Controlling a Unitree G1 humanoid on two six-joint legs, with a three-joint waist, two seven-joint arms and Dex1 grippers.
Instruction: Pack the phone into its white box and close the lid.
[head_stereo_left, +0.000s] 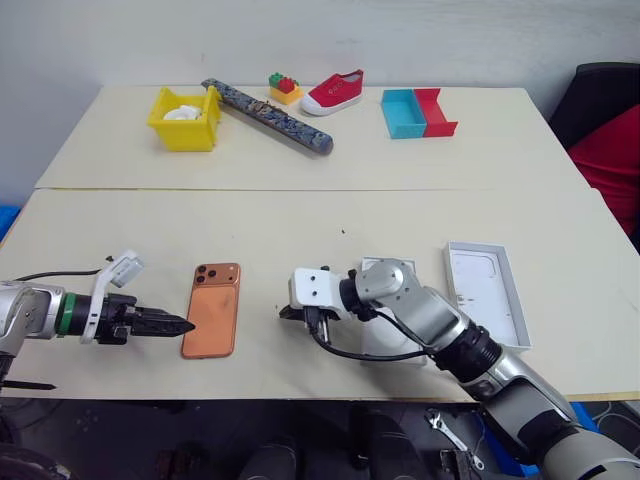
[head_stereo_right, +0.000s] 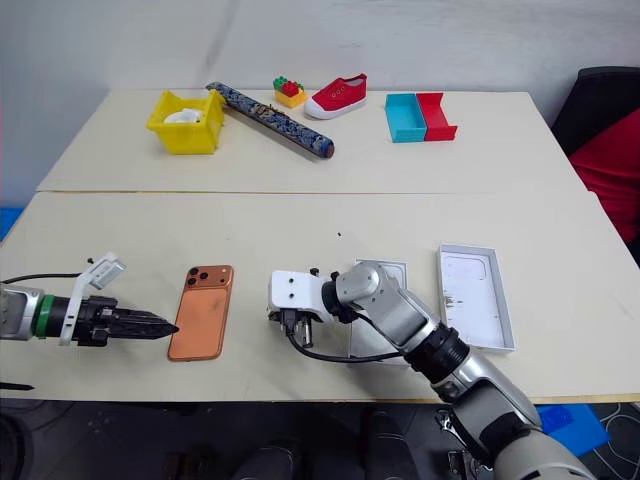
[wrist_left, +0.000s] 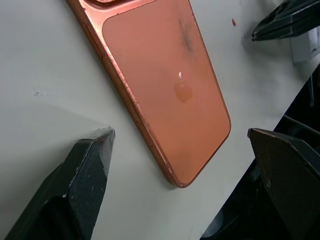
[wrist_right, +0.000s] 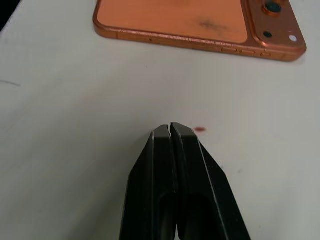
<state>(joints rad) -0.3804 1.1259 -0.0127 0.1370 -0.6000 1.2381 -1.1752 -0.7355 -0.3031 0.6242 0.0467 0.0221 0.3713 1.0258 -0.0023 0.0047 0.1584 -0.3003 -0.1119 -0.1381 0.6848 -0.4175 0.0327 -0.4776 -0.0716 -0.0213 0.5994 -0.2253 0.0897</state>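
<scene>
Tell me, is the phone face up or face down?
Face down: the phone lies flat on the table, camera lenses showing.

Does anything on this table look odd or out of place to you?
Mostly no. The flat orange-copper smartphone lies face down, with a dark smudge on its back. The shallow all-white rectangular lid tray has small dark specks on its floor. A child's red canvas shoe sits among the bins at the far side.
</scene>
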